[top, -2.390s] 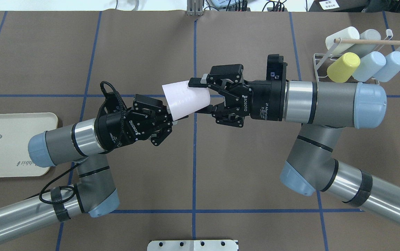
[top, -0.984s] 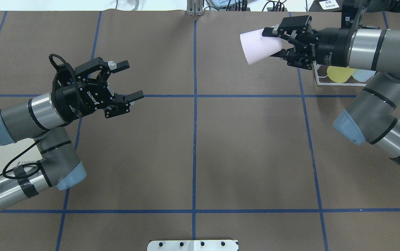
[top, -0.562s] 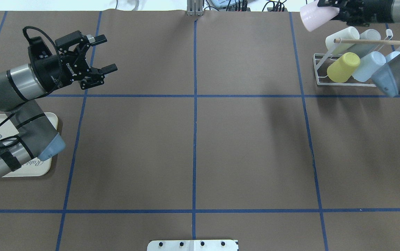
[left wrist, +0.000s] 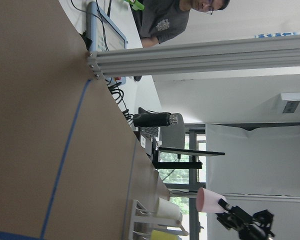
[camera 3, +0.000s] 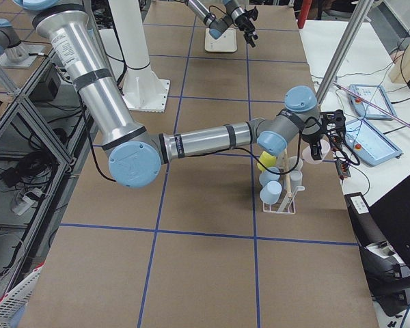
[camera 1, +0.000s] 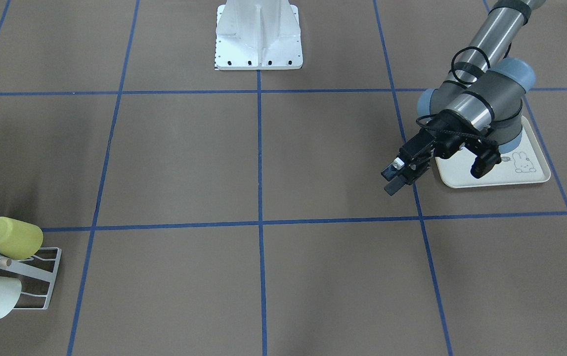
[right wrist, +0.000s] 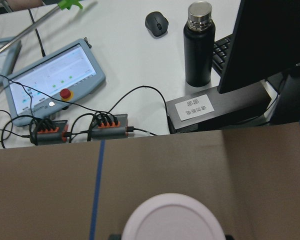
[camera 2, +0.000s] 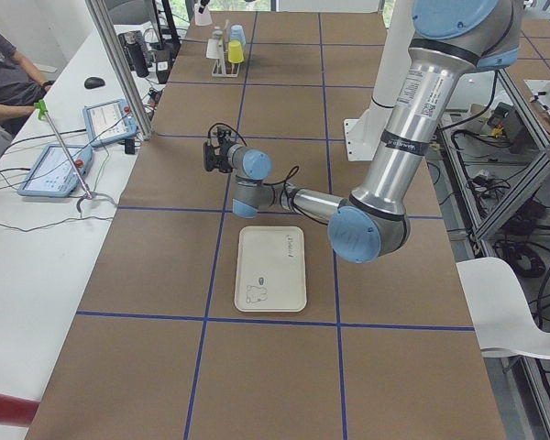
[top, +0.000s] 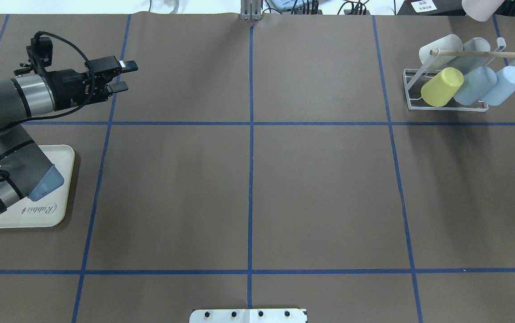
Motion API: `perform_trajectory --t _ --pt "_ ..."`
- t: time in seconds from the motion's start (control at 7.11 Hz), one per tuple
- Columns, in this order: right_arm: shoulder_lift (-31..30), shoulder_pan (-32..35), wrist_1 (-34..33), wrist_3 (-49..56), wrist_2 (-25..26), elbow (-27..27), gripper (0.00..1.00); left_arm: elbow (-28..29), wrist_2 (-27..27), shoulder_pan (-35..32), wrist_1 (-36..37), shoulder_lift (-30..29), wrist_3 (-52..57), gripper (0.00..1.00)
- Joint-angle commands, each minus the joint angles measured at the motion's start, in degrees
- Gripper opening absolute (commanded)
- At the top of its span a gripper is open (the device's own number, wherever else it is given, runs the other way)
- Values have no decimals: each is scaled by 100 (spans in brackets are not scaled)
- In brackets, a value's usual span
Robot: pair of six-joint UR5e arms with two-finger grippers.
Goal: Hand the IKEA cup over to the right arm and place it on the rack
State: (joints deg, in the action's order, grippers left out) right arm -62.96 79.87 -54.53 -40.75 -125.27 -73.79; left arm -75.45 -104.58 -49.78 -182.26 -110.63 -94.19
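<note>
The pink cup (top: 481,9) hangs at the top right edge of the overhead view, past the far side of the rack (top: 407,89). My right gripper (left wrist: 229,212) is shut on it; the right wrist view shows the cup's round end (right wrist: 172,217) over the table's far edge. The white wire rack with a wooden dowel (top: 481,53) holds several cups, among them a yellow one (top: 441,86). My left gripper (camera 1: 435,179) is open and empty, off by the cream tray (camera 1: 491,175); it also shows in the overhead view (top: 125,77).
Beyond the table's far edge are a black bottle (right wrist: 198,42), a teach pendant (right wrist: 50,80), cables and a monitor (right wrist: 270,45). A person (left wrist: 170,20) sits there. The robot's white base (camera 1: 258,34) stands mid-table at the near side.
My left gripper let go of the pink cup and drew back to the left. My right gripper carried the cup to the far right, up behind the rack.
</note>
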Motion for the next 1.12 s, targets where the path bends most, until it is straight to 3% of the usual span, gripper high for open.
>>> perform_trajectory --t 0.0,0.7,0.98 --pt "3 134 -488 954 11 426 23 4 -440 -339 506 86 743 99" --pt "-94 134 -453 955 3 673 26 -14 -432 -339 507 121 753 99" --pt "-155 125 -436 937 -6 673 37 -14 -432 -339 507 130 753 99"
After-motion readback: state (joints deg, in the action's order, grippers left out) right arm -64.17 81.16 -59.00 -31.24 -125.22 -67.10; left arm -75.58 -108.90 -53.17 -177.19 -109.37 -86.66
